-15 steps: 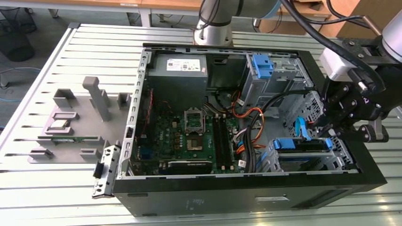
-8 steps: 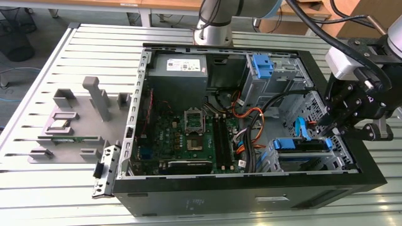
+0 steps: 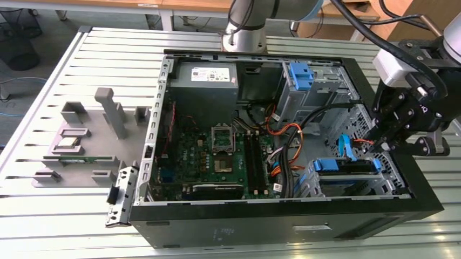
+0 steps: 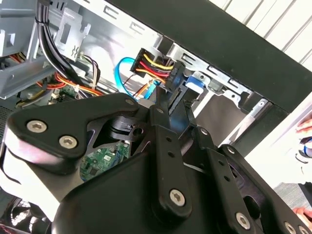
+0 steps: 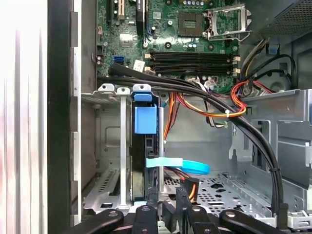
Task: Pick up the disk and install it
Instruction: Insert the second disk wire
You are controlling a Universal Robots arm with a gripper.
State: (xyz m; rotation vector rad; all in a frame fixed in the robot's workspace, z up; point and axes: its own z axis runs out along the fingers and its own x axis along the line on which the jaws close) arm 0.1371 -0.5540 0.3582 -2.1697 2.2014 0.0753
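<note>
Arm bent down, gripper (image 3: 390, 141) fingers (image 4: 161, 114) nrly closed.

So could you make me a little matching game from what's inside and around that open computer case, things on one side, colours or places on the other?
Things:
1. disk
2. power supply
3. gripper
4. grey holders

Descriptions:
A. on the slatted table, outside the case at the exterior view's left
B. blue-framed, seated in a bay by the case's front corner
C. black, poised over the drive bay
D. grey box in the case's far corner

Pairs: 1-B, 2-D, 3-C, 4-A
</note>
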